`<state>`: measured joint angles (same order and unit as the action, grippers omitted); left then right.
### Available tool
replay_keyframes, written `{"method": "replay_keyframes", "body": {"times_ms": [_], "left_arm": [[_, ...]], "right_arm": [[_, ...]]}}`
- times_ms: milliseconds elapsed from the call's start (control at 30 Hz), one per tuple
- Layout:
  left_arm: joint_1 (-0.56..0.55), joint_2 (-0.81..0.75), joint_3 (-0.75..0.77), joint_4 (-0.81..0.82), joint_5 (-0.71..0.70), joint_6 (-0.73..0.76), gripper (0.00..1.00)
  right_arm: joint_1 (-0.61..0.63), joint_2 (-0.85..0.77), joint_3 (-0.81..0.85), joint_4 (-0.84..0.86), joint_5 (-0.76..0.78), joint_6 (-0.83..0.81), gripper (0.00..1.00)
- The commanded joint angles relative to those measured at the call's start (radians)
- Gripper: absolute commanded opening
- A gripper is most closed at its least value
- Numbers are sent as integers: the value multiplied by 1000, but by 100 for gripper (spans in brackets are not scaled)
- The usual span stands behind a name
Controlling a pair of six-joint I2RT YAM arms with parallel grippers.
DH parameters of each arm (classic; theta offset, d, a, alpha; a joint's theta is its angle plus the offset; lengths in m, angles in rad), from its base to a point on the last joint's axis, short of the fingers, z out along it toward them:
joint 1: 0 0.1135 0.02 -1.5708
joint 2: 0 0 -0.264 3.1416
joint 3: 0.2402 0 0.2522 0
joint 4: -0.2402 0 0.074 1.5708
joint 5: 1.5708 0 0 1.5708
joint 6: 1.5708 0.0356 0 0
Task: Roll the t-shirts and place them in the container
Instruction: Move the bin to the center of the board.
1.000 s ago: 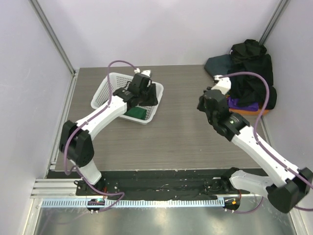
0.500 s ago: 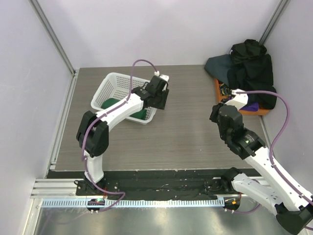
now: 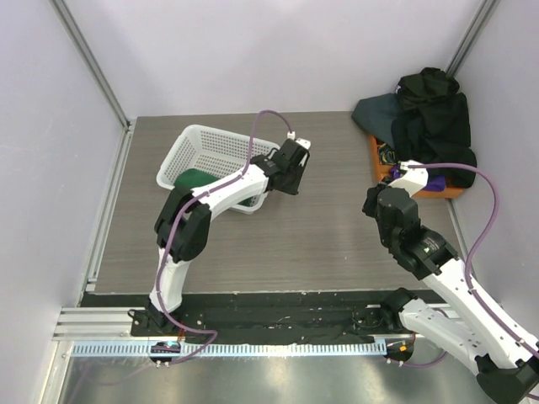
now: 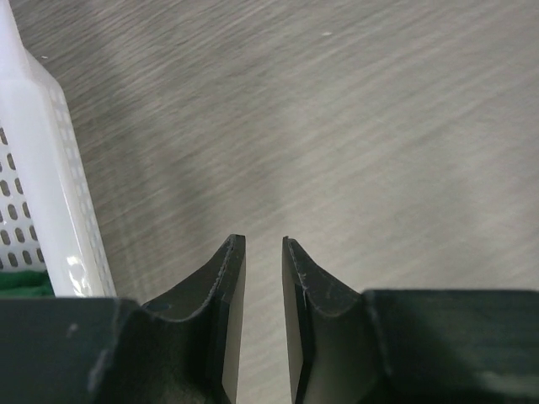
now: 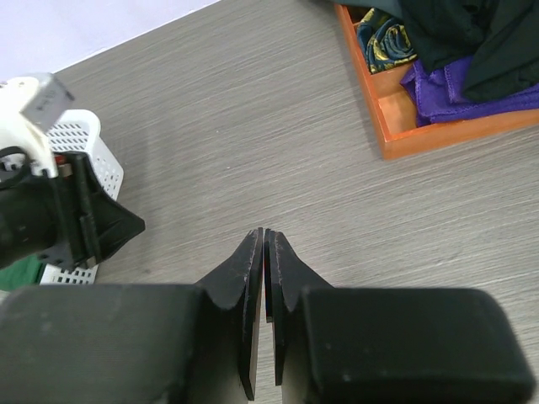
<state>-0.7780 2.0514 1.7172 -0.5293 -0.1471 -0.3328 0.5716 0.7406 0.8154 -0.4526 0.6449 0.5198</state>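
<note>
While clothes fill tray, basket holds green t-shirt.

My table is grey wood-grain. A white mesh basket sits on it, left of centre in the overhead frame. An orange tray lies at the right edge, well apart from the basket. Pale walls close in behind, with metal posts in the upper corners.
</note>
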Motion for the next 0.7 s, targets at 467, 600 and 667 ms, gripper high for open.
{"method": "replay_keyframes", "body": {"times_ms": [467, 600, 667], "left_arm": [[411, 70, 56, 52, 63, -51, 28], [468, 110, 111, 22, 101, -84, 31], [485, 131, 166, 5, 109, -86, 31]], "right_arm": [[-6, 36, -1, 17, -5, 32, 13], [-6, 39, -13, 15, -27, 49, 13], [-6, 33, -18, 15, -40, 52, 13]]}}
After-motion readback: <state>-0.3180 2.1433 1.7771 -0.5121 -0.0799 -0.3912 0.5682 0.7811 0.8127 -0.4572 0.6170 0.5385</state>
